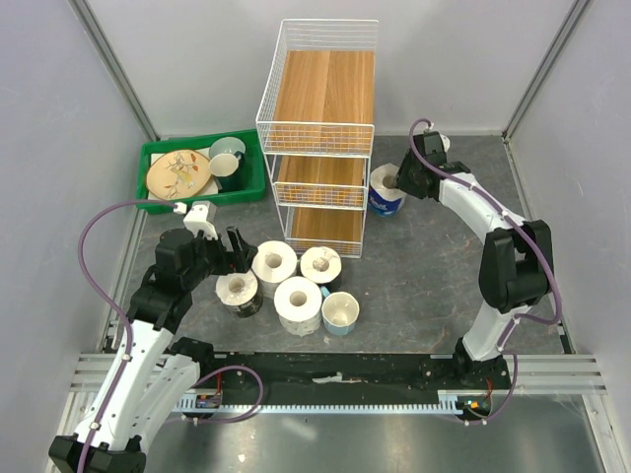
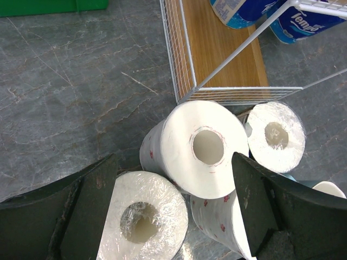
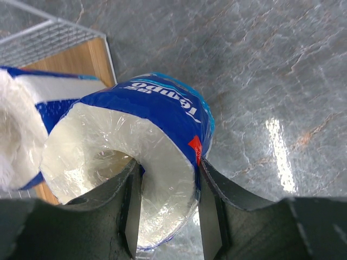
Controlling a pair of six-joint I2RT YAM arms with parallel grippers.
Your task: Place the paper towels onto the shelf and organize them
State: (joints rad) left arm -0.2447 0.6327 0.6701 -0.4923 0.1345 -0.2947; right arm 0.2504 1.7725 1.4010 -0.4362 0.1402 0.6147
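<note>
**STATION STATUS: ROLLS AND SHELF**

The right tool (image 3: pixel 168 201) is closed on a blue-wrapped roll (image 3: pixel 146 135). One finger is seated inside the hollow core and the other is pressed against the outer wrap, so the roll's wall is pinched between them. In the top view this roll is located just beside the right side of the shelf (image 1: pixel 325 89), level with its middle tier. Whether the roll rests on the desk (image 1: pixel 424 266) or is raised off it cannot be told. A second blue-wrapped roll (image 2: pixel 238 12) is seen inside the wire frame, over the lowest wooden board.

The left tool (image 2: pixel 172 161) is spread wide and nothing is clamped in it. It is positioned over the group of rolls in front of the shelf.

Four rolls are grouped on the desk just in front of the shelf, cores facing up:

- a dark-wrapped roll (image 1: pixel 238 293), nearest the left tool; its film-covered top is seen between the two fingers in the left wrist view, and contact cannot be confirmed
- a plain roll (image 1: pixel 274 261), the largest in the left wrist view
- a red-marked roll (image 1: pixel 298 304), nearest the arm bases
- a film-covered roll (image 1: pixel 320 264), closest to the shelf front

A pale blue cup (image 1: pixel 340 310) is set just beside the red-marked roll. To the left of the shelf, a green tray (image 1: pixel 150 163) is loaded with a plate (image 1: pixel 178 173) and a mug (image 1: pixel 227 153).
</note>
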